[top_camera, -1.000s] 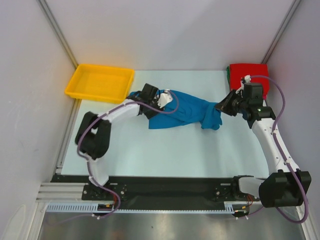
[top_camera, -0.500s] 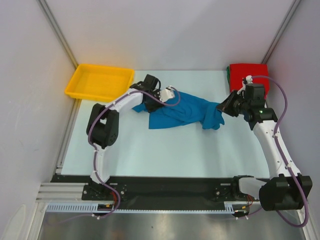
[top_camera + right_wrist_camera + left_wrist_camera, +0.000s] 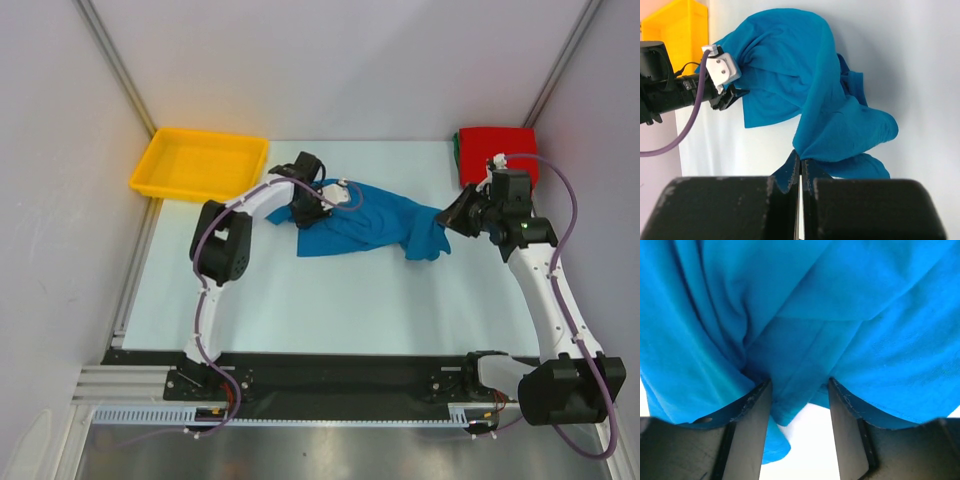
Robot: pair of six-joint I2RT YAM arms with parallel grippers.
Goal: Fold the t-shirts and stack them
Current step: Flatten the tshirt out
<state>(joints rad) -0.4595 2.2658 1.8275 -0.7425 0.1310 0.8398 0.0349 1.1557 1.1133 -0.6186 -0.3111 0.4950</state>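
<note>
A bright blue t-shirt (image 3: 375, 222) lies crumpled across the middle of the table, stretched between my two grippers. My left gripper (image 3: 322, 200) is pressed into its left end. In the left wrist view its fingers (image 3: 752, 410) stand apart, with a fold of the blue t-shirt (image 3: 840, 300) hanging between the tips but not pinched. My right gripper (image 3: 443, 213) is shut on the shirt's right end. The right wrist view shows this gripper (image 3: 801, 160) nipping the blue cloth (image 3: 785, 60). A folded red t-shirt (image 3: 497, 150) lies at the back right, with a thin green edge (image 3: 457, 150) beside it.
A yellow plastic tray (image 3: 145, 172) stands at the back left corner, just behind my left arm, and shows in the right wrist view too (image 3: 685, 25). Grey walls close in the table on three sides.
My left arm's elbow has swung to the right, and its gripper has come down onto the shirt. The shirt's left tail still sticks out. The right gripper has drifted slightly right.
</note>
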